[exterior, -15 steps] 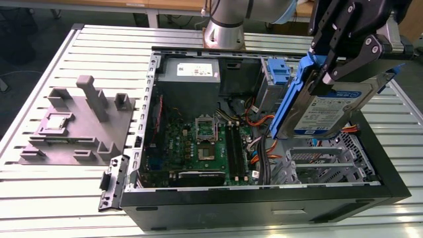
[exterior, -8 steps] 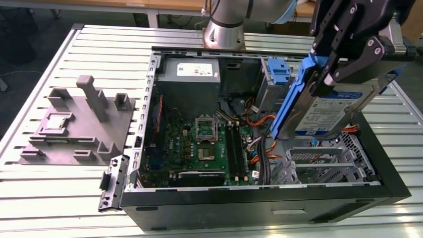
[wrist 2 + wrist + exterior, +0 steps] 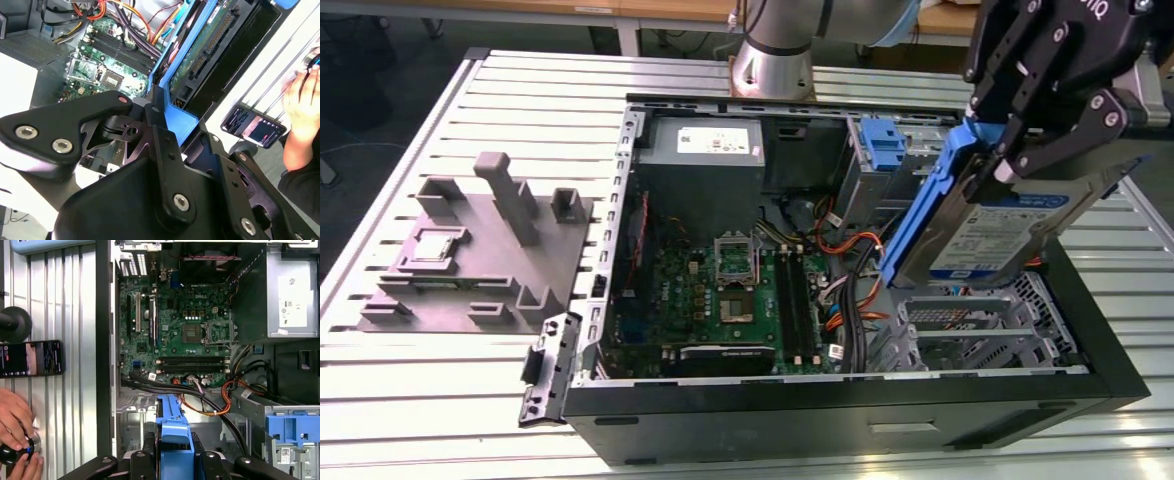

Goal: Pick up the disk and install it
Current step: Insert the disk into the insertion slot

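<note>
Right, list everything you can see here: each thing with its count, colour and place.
table: one, silver, slatted
case: one, black, open, on the table
disk: one, silver with blue frame, tilted above the case
circuit board: one, green, inside the case
power supply: one, grey, inside the case
holder: one, grey, on the table, exterior view's left
phone: one, black, on the table beside the case
robot hand: one, black, shut on the disk
person's hand: at least one, by the phone

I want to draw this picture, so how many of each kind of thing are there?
Computer case: 1
Disk, held by the gripper: 1
Blue bracket inside the case: 1
Phone: 1
Grey block: 1
Total: 5
</note>
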`<state>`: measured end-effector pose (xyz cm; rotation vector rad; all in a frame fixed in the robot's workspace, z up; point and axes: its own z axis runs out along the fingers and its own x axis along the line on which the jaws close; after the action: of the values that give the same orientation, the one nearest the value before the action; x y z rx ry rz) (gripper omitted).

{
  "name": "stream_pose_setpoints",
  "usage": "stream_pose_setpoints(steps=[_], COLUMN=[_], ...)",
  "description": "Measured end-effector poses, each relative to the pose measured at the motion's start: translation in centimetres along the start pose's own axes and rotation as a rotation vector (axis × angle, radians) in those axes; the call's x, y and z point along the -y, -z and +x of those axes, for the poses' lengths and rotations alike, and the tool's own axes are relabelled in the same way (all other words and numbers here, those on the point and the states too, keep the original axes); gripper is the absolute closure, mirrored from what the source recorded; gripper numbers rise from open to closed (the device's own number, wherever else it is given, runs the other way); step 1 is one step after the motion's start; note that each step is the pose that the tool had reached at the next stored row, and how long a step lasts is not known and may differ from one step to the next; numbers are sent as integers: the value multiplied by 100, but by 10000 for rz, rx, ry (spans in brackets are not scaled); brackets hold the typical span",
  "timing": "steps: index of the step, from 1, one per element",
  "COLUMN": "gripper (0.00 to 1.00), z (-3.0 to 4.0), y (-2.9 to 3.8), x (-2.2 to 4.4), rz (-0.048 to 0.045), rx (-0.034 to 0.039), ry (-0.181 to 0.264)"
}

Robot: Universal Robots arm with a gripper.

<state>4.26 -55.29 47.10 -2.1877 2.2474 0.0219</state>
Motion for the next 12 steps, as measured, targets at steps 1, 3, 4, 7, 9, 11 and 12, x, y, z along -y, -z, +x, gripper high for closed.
stream_pose_setpoints(steps=[1,3,4,7,9,11,12], gripper=[64,64,64,64,64,64,64], z=[15,45,55,62,65,70,72], y=[-9,-26,-34,-63,-81,-99,-109], x=[8,25,37,78,111,137,147], rz=[-1,-1,-1,-4,-6,-8,-8], rx=[4,12,13,13,13,13,13], ry=[0,0,0,0,0,-1,0])
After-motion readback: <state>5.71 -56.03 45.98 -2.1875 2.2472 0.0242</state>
